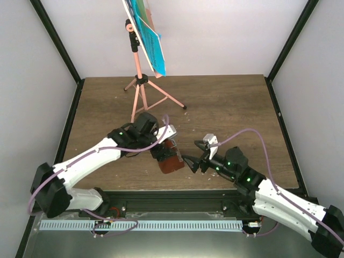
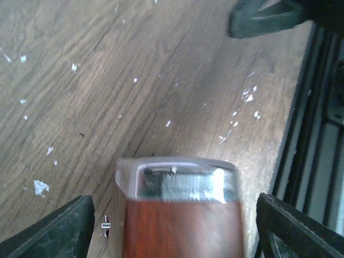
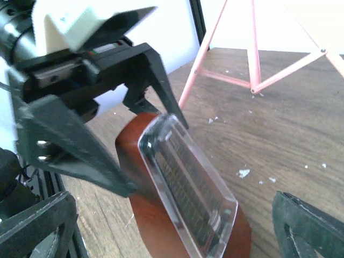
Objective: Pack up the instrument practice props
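The reddish-brown metronome [image 1: 171, 163] with its clear cover is held tilted above the table, near its front edge. My left gripper [image 1: 164, 153] holds it, fingers spread wide around it; in the left wrist view the metronome [image 2: 183, 226] sits between the fingertips [image 2: 59, 228]. My right gripper [image 1: 193, 152] is open and empty, just right of the metronome [image 3: 183, 188]. The pink music stand [image 1: 138, 80] stands at the back with blue pages [image 1: 150, 43] on its desk.
The stand's tripod legs [image 3: 252, 54] spread over the back middle of the table. A black rail [image 1: 177, 196] runs along the table's front edge, close to the metronome. Black frame posts and white walls close in the sides.
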